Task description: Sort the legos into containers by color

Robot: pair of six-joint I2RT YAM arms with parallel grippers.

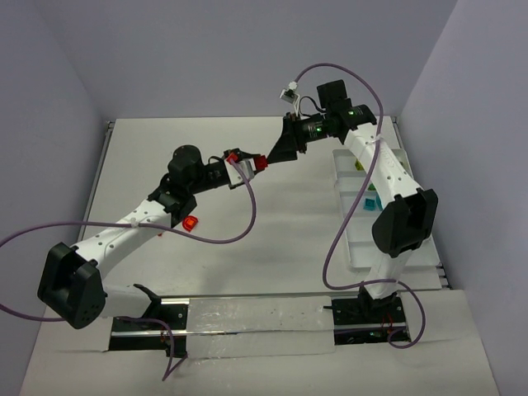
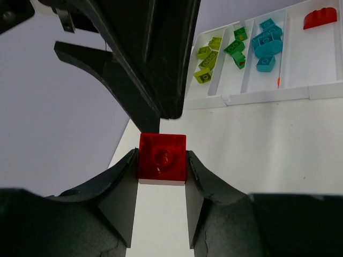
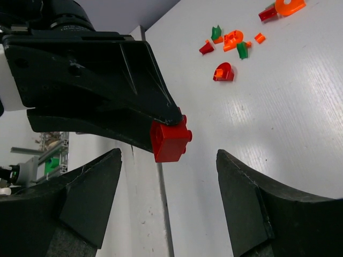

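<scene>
My left gripper (image 2: 162, 160) is shut on a red lego (image 2: 162, 158), pinched between its two fingertips above the table. Seen from the right wrist, that same red lego (image 3: 170, 140) sticks out of the left gripper's black fingers, just beyond my open right gripper (image 3: 167, 155), whose fingers stand wide on either side without touching it. From above, the two grippers meet tip to tip at mid-table (image 1: 261, 163). The containers (image 2: 268, 96) hold lime green legos (image 2: 208, 59), dark green legos (image 2: 236, 48), teal-blue legos (image 2: 266, 43) and one red lego (image 2: 320, 19), each colour in its own compartment.
Loose orange, red and dark green legos (image 3: 230, 40) lie scattered on the white table. A red piece (image 1: 191, 223) shows beside the left forearm. The white tray (image 1: 351, 239) runs along the table's right edge, behind the right arm. Purple cables loop over both arms.
</scene>
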